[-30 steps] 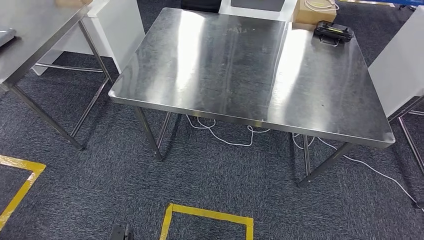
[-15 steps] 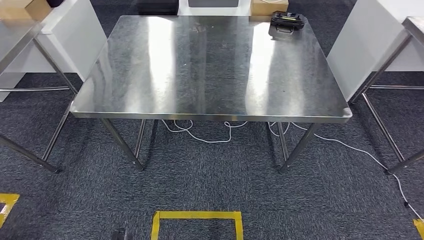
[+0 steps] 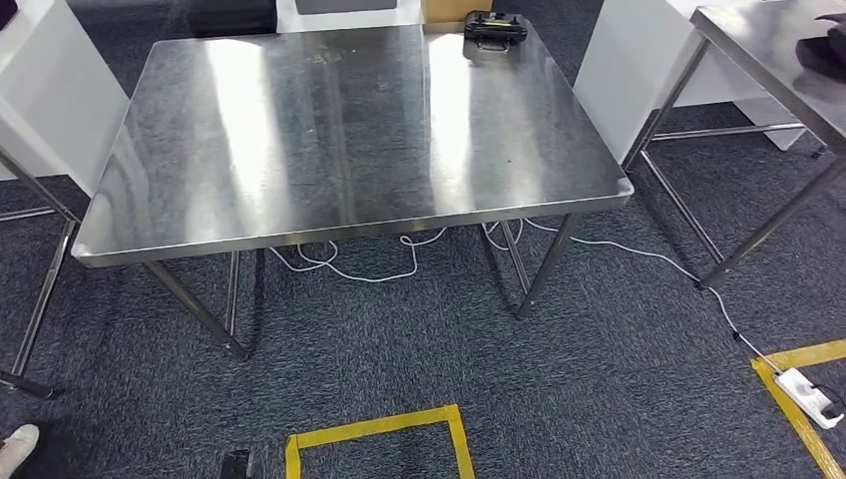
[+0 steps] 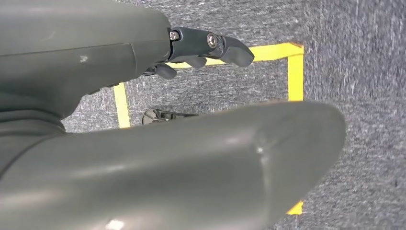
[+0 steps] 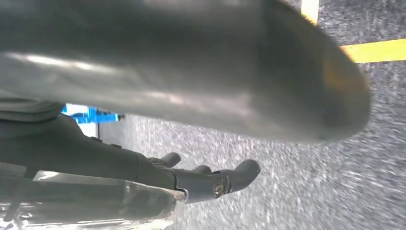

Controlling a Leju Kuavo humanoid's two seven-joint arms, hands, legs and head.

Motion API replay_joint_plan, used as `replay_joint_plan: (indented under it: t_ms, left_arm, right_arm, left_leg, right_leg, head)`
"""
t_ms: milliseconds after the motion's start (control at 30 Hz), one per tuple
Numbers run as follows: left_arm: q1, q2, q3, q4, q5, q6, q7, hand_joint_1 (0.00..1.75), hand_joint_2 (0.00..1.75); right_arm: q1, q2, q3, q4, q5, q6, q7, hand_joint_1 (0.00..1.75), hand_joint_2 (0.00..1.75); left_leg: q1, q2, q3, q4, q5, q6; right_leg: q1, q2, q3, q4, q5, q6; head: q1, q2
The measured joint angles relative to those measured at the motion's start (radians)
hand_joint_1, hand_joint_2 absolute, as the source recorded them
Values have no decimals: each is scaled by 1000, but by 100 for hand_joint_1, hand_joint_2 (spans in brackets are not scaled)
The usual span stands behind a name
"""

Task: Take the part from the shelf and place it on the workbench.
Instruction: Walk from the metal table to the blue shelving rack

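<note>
The steel workbench (image 3: 339, 130) stands ahead of me in the head view, its top bare but for a black device (image 3: 492, 27) at the far edge. My right hand (image 5: 191, 179) hangs over the carpet, its dark fingers (image 5: 239, 175) holding nothing. My left hand (image 4: 191, 72) also hangs low above the floor; its fingers (image 4: 210, 44) are apart from the thick thumb (image 4: 191, 163) and nothing lies between them.
A second steel table (image 3: 788, 60) stands at the right, with a white panel (image 3: 624, 60) between the two tables. A white cable (image 3: 349, 264) trails under the workbench to a power strip (image 3: 806, 394). Yellow floor tape (image 3: 374, 429) marks a square near me. A person's shoe (image 3: 15, 447) sits at the lower left.
The whole picture has swung, so the camera has turned to the right: the workbench now sits further left, and the right-hand table and power strip have come into sight.
</note>
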Motion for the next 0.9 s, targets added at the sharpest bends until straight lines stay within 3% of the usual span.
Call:
replay_joint_plan:
  t_ms: [67, 100, 133, 200, 267, 333, 400, 433, 500, 567, 600, 633, 700, 767, 833, 900]
  left_arm:
    - [-3, -3, 4, 0, 0, 8, 4, 0, 0]
    - [-5, -4, 5, 0, 0, 11, 6, 0, 0]
    - [-8, -4, 6, 0, 0, 13, 8, 0, 0]
    - [-15, -6, 7, 0, -1, 14, 11, 0, 0]
    - [-21, -7, 7, 0, -4, 16, 14, 0, 0]
    - [-22, -6, 7, 0, -9, 18, 20, 0, 0]
    - [-22, -5, 7, 2, -13, 19, 25, 0, 0]
    - [-23, -5, 7, 2, -16, 19, 27, 0, 0]
    - [-25, -4, 7, 2, -20, 18, 29, 0, 0]
    - [-29, -1, 7, 3, -23, 18, 30, 0, 0]
    - [-31, 0, 7, 3, -25, 18, 32, 0, 0]
    - [-34, 1, 6, 3, -27, 18, 33, 0, 0]
    - [-41, 1, 6, 4, -31, 18, 37, 0, 0]
    - [-47, -1, 6, 4, -33, 17, 39, 0, 0]
    - [-50, -1, 6, 4, -36, 16, 40, 0, 0]
    - [-50, -1, 6, 5, -38, 14, 42, 0, 0]
  right_arm:
    - [-5, 3, 0, 0, 3, -5, 1, 0, 0]
    - [-8, 6, 0, 0, 4, -9, 1, 0, 0]
    - [-9, 9, 1, 0, 5, -13, 1, 0, 0]
    - [-10, 15, 1, 1, 6, -18, 3, 0, 0]
    - [-10, 20, 1, 2, 6, -22, 6, 0, 0]
    - [-11, 26, 1, 3, 6, -25, 7, 0, 0]
    - [-11, 29, 0, 3, 5, -27, 10, 0, 0]
    - [-10, 30, 0, 3, 5, -27, 12, 0, 0]
    - [-9, 33, 0, 4, 4, -28, 15, 0, 0]
    - [-10, 38, 0, 5, 2, -29, 16, 0, 0]
    - [-12, 40, 0, 5, 2, -30, 17, 0, 0]
    - [-12, 42, 0, 6, 1, -30, 18, 0, 0]
    - [-8, 44, 0, 6, 1, -32, 19, 0, 0]
    - [-5, 46, 0, 7, 1, -34, 21, 0, 0]
    - [-8, 47, 0, 8, 0, -35, 23, 0, 0]
    - [-10, 47, 0, 8, 0, -36, 25, 0, 0]
  left_leg:
    - [-7, 23, 4, 2, -3, -9]
    - [-10, 33, 7, 3, -5, -14]
    - [-11, 44, 9, 3, -7, -20]
    - [-7, 55, 11, 8, -13, -32]
    - [1, 13, -5, 55, -53, -45]
    - [7, -46, -54, 180, -131, -55]
    - [9, -65, -99, 289, -173, -56]
    - [9, -66, -99, 294, -164, -54]
    - [9, -82, -51, 194, -98, -45]
    - [10, -132, 5, 72, -47, -30]
    - [9, -149, 19, 40, -38, -24]
    - [7, -157, 21, 31, -39, -20]
    - [7, -134, 21, 18, -29, -12]
    - [11, -108, 26, -5, -13, -3]
    - [10, -77, 25, -17, -4, 2]
    - [7, -44, 20, -17, -3, 2]
  right_leg:
    - [6, -50, 71, -129, 39, -3]
    - [8, -64, 83, -157, 47, -10]
    - [11, -62, 80, -160, 50, -19]
    - [5, -35, 78, -162, 56, -32]
    - [-4, -10, 80, -164, 65, -48]
    - [-5, 18, 77, -163, 72, -58]
    - [0, 48, 73, -160, 74, -62]
    - [2, 64, 73, -158, 75, -62]
    - [4, 95, 72, -152, 75, -62]
    - [6, 122, 67, -148, 77, -58]
    - [5, 134, 62, -146, 80, -53]
    - [3, 144, 56, -147, 84, -47]
    - [5, 160, 45, -150, 91, -34]
    - [12, 120, 18, -118, 76, -29]
    - [12, 57, -42, -4, 21, -34]
    - [7, 34, -103, 126, -28, -32]
  head:
    - [0, 0]
    - [0, 0]
    - [-1, 0]
    - [-1, 0]
    - [-2, 0]
    - [-4, 0]
    - [-4, 0]
    - [-4, 0]
    - [-4, 0]
    - [-2, 0]
    - [-3, 0]
    - [-4, 0]
    - [-8, 0]
    - [-5, 0]
    - [1, 0]
    - [3, 0]
